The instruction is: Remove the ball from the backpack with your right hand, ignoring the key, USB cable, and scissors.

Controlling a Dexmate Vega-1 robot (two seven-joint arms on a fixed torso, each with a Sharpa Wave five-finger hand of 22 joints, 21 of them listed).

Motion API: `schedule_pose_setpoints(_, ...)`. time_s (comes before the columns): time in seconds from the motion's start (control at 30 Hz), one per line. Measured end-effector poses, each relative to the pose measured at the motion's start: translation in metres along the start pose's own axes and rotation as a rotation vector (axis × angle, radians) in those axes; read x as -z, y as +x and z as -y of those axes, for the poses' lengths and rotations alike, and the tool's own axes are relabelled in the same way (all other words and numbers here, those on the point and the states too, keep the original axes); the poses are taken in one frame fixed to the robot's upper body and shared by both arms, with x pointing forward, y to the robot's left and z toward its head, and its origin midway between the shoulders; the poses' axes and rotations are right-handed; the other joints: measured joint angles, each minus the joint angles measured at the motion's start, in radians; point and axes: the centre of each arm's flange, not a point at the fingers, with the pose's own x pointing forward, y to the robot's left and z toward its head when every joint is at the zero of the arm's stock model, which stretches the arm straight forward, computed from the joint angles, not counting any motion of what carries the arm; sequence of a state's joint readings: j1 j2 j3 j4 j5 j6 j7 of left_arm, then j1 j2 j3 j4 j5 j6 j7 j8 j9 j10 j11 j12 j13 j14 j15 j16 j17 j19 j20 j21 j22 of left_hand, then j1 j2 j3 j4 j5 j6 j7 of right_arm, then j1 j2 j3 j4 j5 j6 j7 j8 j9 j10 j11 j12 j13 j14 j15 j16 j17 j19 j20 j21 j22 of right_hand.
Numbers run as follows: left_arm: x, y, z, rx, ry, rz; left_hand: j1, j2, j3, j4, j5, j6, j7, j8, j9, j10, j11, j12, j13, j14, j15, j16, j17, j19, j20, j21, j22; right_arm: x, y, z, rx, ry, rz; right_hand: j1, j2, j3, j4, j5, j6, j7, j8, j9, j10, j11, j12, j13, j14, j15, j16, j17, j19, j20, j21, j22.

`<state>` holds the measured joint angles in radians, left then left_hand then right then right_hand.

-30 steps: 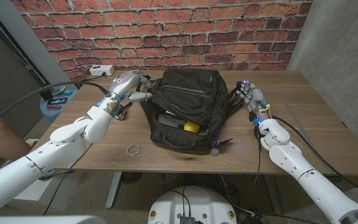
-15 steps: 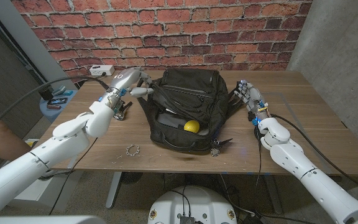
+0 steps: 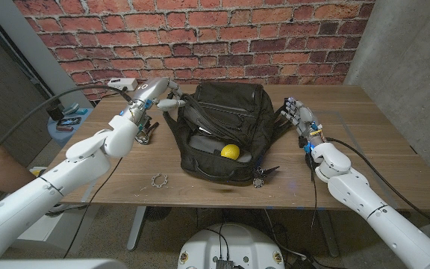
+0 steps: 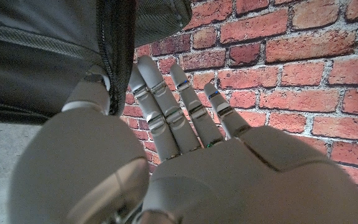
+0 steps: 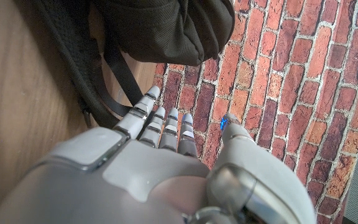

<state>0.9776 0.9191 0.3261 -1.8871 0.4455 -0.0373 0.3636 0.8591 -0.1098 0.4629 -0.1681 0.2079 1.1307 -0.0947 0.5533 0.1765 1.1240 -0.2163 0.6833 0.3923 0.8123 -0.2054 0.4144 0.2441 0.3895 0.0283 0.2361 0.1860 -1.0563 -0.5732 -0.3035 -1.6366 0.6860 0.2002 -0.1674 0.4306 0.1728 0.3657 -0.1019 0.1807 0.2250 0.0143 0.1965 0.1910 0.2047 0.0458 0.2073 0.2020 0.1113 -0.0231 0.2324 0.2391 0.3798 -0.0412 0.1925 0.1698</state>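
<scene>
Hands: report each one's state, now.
Left hand: fingers pinch the black fabric backpack at its edge.
Right hand: open, holding nothing.

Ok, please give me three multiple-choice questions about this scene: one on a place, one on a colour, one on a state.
1. Where is the ball?
A. inside the open backpack
B. on the table's right edge
C. in the right hand

2. What colour is the ball?
A. red
B. yellow
C. blue

3. What is the left hand doing?
A. resting far from the backpack
B. holding the ball
C. pinching the backpack's edge

Answers: 1 A, it sits in the opened pocket. 2 B, plainly yellow. 3 C, thumb and fingers close on the zipper edge.
</scene>
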Motion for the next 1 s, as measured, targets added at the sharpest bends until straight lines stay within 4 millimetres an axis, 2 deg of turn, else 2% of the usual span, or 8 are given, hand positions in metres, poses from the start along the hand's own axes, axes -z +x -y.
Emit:
schedule_pose_setpoints(0.57, 0.001, 0.016, -0.004, 0.008, -0.049, -0.022, 0.0, 0.0, -0.004, 0.004, 0.0, 0.0, 0.0, -0.006, 0.0, 0.0, 0.0, 0.0, 0.009, 0.0, 0.0, 0.0, -0.001, -0.002, 0.002, 0.0, 0.0, -0.006, -0.021, 0.001, 0.014, -0.038, 0.002, 0.0, 0.0, 0.0, 0.0, 0.0, 0.0, 0.0, 0.0, 0.0, 0.0, 0.0, 0.0, 0.0, 0.0, 0.0, 0.0, 0.0, 0.0, 0.0, 0.0, 0.0)
schedule_pose_setpoints(0.6, 0.001, 0.017, -0.005, 0.006, -0.049, -0.021, 0.0, 0.0, -0.004, 0.004, 0.0, 0.0, 0.0, -0.006, 0.001, 0.0, 0.0, 0.0, 0.009, 0.0, 0.0, 0.0, -0.002, -0.002, 0.002, 0.0, 0.0, -0.009, -0.028, 0.001, 0.009, -0.044, 0.005, 0.0, 0.0, 0.0, 0.0, 0.0, 0.0, 0.0, 0.0, 0.0, 0.0, 0.0, 0.0, 0.0, 0.0, 0.0, 0.0, 0.0, 0.0, 0.0, 0.0, 0.0)
schedule_pose_setpoints(1.0, 0.003, 0.027, -0.004, 0.043, -0.139, -0.056, 0.0, 0.0, -0.004, 0.004, 0.0, 0.0, 0.0, -0.015, 0.003, 0.0, 0.0, -0.007, 0.018, -0.005, 0.006, 0.0, -0.003, -0.008, 0.008, 0.0, 0.0, -0.017, -0.046, 0.001, 0.018, -0.087, 0.005, 0.011, 0.0, 0.003, -0.003, 0.0, -0.002, 0.002, 0.0, 0.0, -0.002, 0.002, 0.0, 0.0, 0.0, 0.0, 0.0, 0.0, 0.004, -0.004, 0.0, 0.0)
